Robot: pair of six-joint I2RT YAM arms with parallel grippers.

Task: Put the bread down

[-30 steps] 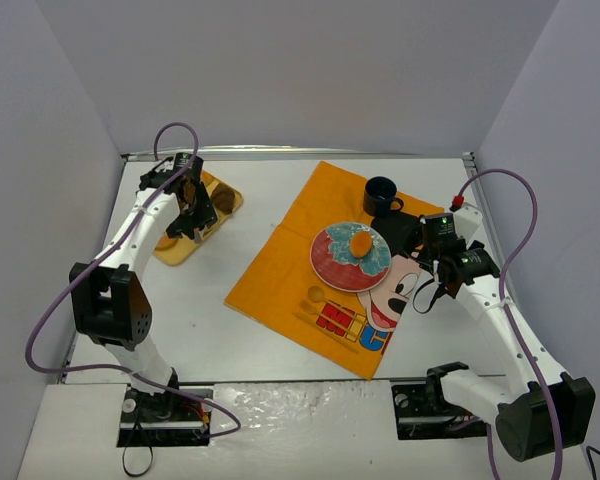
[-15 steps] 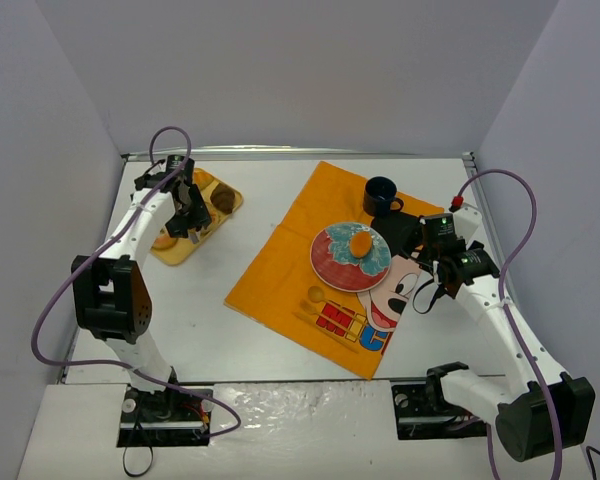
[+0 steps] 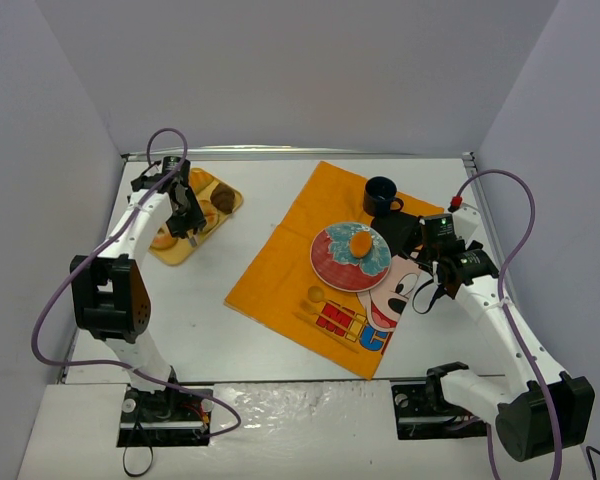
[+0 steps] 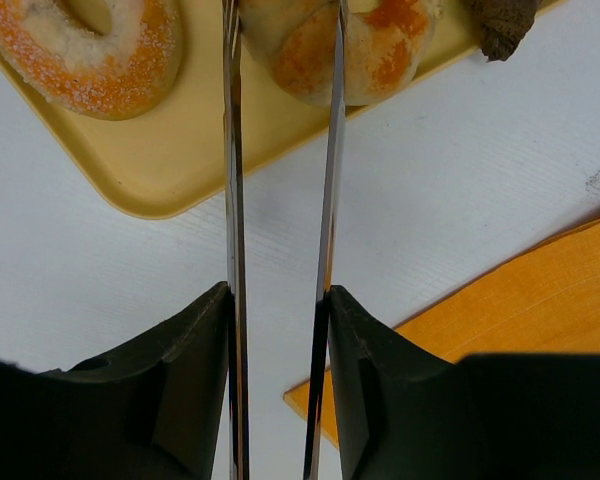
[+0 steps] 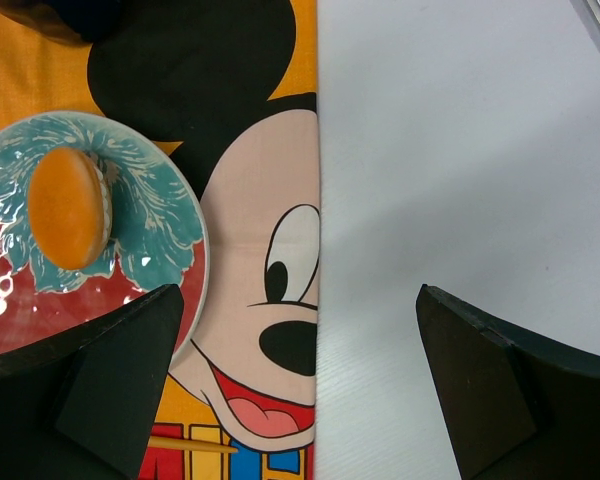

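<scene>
Bread for this task is taken to be the glazed roll [image 4: 385,45] lying on the yellow tray [image 4: 180,170] at the far left of the table, between a sugared doughnut [image 4: 85,50] and a dark brown pastry [image 4: 505,25]. The left gripper [image 4: 283,12] is set over the roll, its thin blades narrowly apart with part of the roll between them. Whether the crust is already pinched cannot be told.

The roll is judged light, soft and easily dented, with a glaze that may prove slick against bare metal. A hold across the middle of its body, closed only until the crust gives slightly, is judged safest; a grip on one edge could let it tilt or tear.

The patterned plate [image 5: 195,260] on the orange cartoon cloth [image 3: 280,270] is presumed to be the destination, and one orange bun [image 5: 68,208] is already seated there. The right gripper [image 5: 300,300] hangs above the cloth beside the plate, jaws wide apart and empty.
</scene>
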